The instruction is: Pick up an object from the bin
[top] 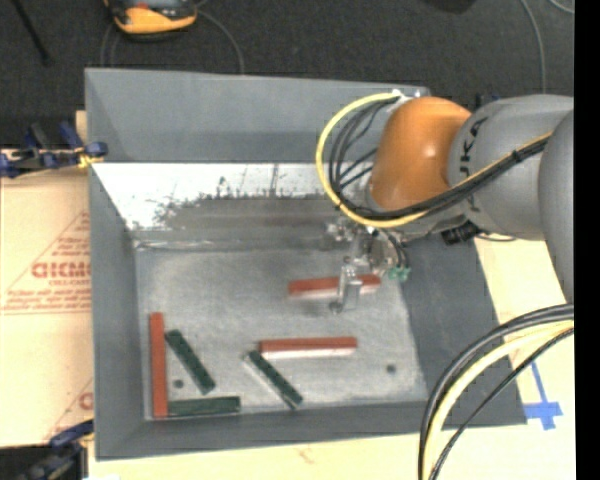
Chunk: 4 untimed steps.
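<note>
Bin contents and arm, listed from the near wall to the far one.

1. Grey metal bin, floor scuffed, holding six loose bars.
2. Flat green bar, lying along the near wall at the near left corner. Its left end meets the foot of item 3.
3. Long red bar, lying against the left wall and running from the near corner towards the back.
4. Left slanted green bar, just beside item 3 and lying on a diagonal. Its lower end is close to item 2.
5. Right slanted green bar, near the middle of the near wall, on a similar diagonal.
6. Near red bar, lying crosswise. Its left end is just beside the upper end of item 5.
7. Far red bar, crosswise over the middle of the floor, well apart from item 6. This is the bar in the grasp.
8. Pincer, pointing down, with its fingers closed across the right part of item 7, the bar seen between them. Whether the bar is clear of the floor, I cannot tell.
9. Orange cover on the wrist above the pincer, with looped cables at its left side.
10. Grey arm, reaching in from the right over the bin's far right corner.
</note>
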Tool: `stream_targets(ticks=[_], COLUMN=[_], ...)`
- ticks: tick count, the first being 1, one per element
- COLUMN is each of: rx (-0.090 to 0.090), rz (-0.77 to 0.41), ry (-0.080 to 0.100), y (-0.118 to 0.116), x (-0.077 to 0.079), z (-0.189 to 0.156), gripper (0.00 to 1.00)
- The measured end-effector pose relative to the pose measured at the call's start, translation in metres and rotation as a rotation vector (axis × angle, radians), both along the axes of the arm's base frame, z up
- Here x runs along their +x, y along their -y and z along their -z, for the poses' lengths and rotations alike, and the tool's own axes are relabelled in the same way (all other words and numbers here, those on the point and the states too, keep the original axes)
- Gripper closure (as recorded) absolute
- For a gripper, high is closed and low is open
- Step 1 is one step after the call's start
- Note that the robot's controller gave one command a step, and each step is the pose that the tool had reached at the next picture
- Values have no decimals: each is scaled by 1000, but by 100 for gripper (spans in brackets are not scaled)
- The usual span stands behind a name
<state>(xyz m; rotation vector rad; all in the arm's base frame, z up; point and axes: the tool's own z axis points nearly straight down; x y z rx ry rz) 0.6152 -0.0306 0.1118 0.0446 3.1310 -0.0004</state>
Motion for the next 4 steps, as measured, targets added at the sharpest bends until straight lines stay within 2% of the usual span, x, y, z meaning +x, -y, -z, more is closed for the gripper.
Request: stream_targets(ticks=[1, 2, 3, 4], rx=[1, 0, 2, -1], rz=[80, 43, 66, 44], ry=[-9, -8, -4, -4], y=[23, 26, 25, 27], x=[1, -1, 1, 0], z=[43, 41, 41, 39], gripper=[0, 0, 0, 100])
